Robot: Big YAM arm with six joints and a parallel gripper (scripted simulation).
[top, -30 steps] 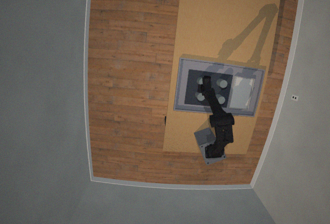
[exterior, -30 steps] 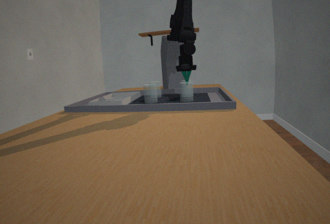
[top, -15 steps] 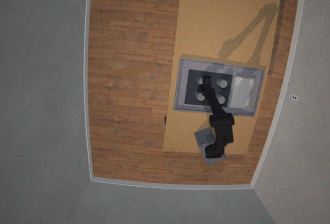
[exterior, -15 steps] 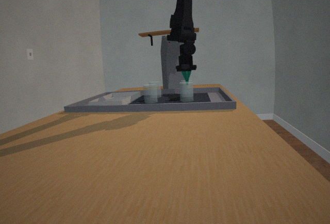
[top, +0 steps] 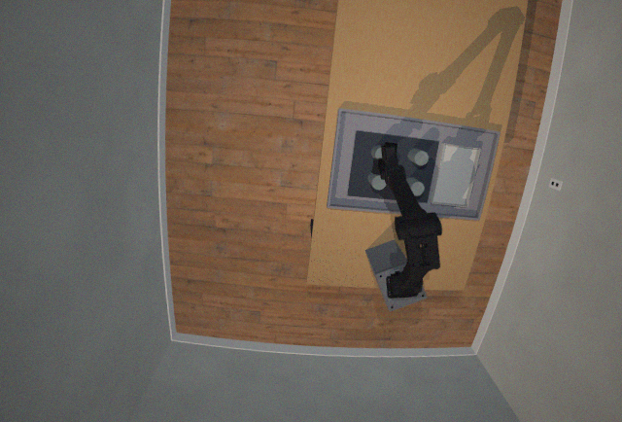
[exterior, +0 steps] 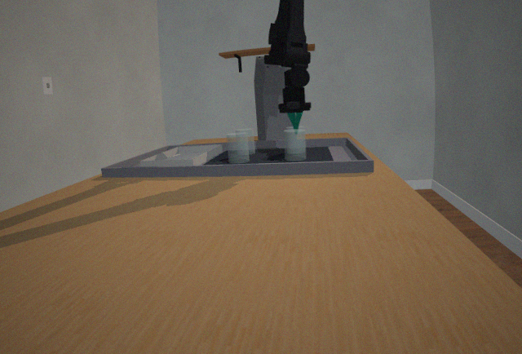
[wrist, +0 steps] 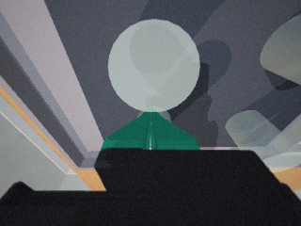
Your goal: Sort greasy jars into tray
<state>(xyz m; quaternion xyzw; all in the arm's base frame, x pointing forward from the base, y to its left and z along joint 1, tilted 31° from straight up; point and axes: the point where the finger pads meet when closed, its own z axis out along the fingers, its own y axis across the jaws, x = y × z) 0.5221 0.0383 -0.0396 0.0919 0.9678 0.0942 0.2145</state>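
Note:
Four pale glass jars stand mouth down on the dark drying mat (top: pixel 399 163). In the overhead view they are at the far left (top: pixel 376 152), far right (top: pixel 418 157), near left (top: pixel 377 182) and near right (top: pixel 417 187). My gripper (top: pixel 388 150) hangs point down with its green fingers shut and empty. The tips (exterior: pixel 295 126) are at the top edge of the far left jar (exterior: pixel 294 144); I cannot tell if they touch. In the wrist view the fingertips (wrist: pixel 150 114) sit at the near edge of that jar's round top (wrist: pixel 153 72).
The light tray (top: pixel 456 174) stands beside the mat on the rimmed steel table top (top: pixel 346 166) and holds no jar. It also shows in the side view (exterior: pixel 177 156). Two other jars (wrist: pixel 282 49) (wrist: pixel 249 128) stand close on the right of the wrist view.

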